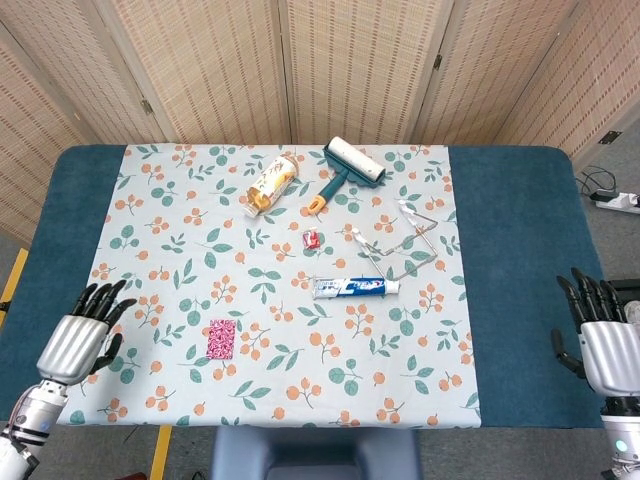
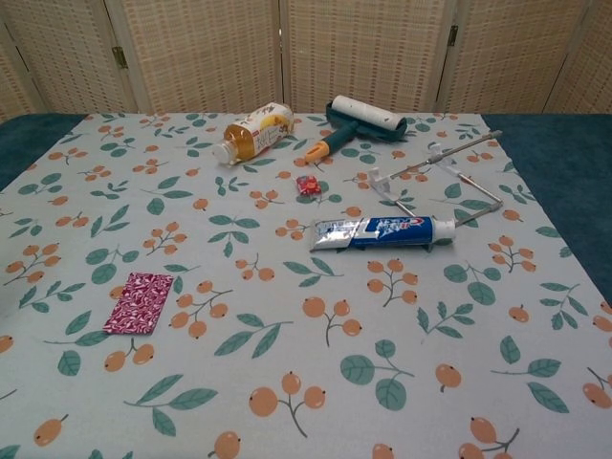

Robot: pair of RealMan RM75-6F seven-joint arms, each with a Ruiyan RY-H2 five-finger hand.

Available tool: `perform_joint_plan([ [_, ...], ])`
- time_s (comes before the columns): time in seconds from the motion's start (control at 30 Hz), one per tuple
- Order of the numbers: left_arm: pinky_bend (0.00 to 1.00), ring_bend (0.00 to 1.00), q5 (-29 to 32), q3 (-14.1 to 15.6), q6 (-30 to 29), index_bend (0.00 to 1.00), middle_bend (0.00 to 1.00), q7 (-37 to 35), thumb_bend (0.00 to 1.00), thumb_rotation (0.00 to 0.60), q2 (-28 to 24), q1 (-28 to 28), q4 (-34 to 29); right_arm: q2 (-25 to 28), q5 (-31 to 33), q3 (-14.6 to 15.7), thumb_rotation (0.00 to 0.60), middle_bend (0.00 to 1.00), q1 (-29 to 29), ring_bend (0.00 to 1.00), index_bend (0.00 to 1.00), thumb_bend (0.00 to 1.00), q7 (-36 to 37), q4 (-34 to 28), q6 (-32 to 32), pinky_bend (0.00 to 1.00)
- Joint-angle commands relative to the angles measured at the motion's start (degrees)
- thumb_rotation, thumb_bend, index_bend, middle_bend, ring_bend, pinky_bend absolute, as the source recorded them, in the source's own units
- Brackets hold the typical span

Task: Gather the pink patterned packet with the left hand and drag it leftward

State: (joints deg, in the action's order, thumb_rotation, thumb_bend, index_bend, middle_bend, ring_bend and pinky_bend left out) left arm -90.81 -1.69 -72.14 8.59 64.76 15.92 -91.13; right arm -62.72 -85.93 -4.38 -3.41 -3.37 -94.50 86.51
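Note:
The pink patterned packet (image 1: 221,338) (image 2: 140,302) lies flat on the floral cloth, toward the front left. In the head view my left hand (image 1: 80,335) hovers at the cloth's left edge, well to the left of the packet, fingers spread and holding nothing. Far off at the table's front right edge my right hand (image 1: 600,340) stays over the blue surface, fingers apart and empty. Neither hand shows in the chest view.
A toothpaste tube (image 1: 355,287) lies mid-cloth. Behind it are a small red sweet (image 1: 311,239), a wire hanger (image 1: 405,242), a lint roller (image 1: 346,169) and a bottle on its side (image 1: 270,184). The blue table (image 1: 510,250) flanks the cloth.

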Motion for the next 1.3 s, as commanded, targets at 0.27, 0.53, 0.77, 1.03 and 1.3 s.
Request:
perform_joint_plan([
  [0.27,0.0,0.0,-3.71,1.44,10.23,0.2,0.0,0.27,0.85,0.6,-0.14,7.9,-0.51,0.51,0.03,-0.15,0.599,0.0,0.18,0.0,0.0,0.52,-0.1,-0.76,0.45,0.0],
  [0.53,0.0,0.0,-0.14,1.18,17.77,0.23,0.0,6.2,0.93,0.596,2.05,12.07,-2.5,0.79,0.52,-0.12,0.6,0.0,-0.09,0.0,0.0,0.53,-0.46,-1.52,-0.43,0.0],
  [0.77,0.0,0.0,2.05,1.83,21.68,0.24,0.0,7.44,0.96,0.435,4.51,14.4,-2.09,0.6,0.89,-0.14,0.6,0.0,-0.06,0.0,0.0,0.53,-0.14,-1.14,-0.62,0.0],
  [1.03,0.0,0.0,1.37,2.76,22.08,0.23,0.0,9.28,0.96,0.413,8.18,15.78,-0.07,0.23,0.87,-0.11,0.598,0.0,-0.36,0.0,0.0,0.53,-0.14,-0.88,-1.07,0.0],
  [1.3,0.0,0.0,1.68,3.11,22.14,0.23,0.0,12.68,0.96,0.395,11.54,16.87,2.57,0.05,1.07,-0.08,0.599,0.0,-0.28,0.0,0.0,0.53,-0.13,-0.79,-1.05,0.0],
])
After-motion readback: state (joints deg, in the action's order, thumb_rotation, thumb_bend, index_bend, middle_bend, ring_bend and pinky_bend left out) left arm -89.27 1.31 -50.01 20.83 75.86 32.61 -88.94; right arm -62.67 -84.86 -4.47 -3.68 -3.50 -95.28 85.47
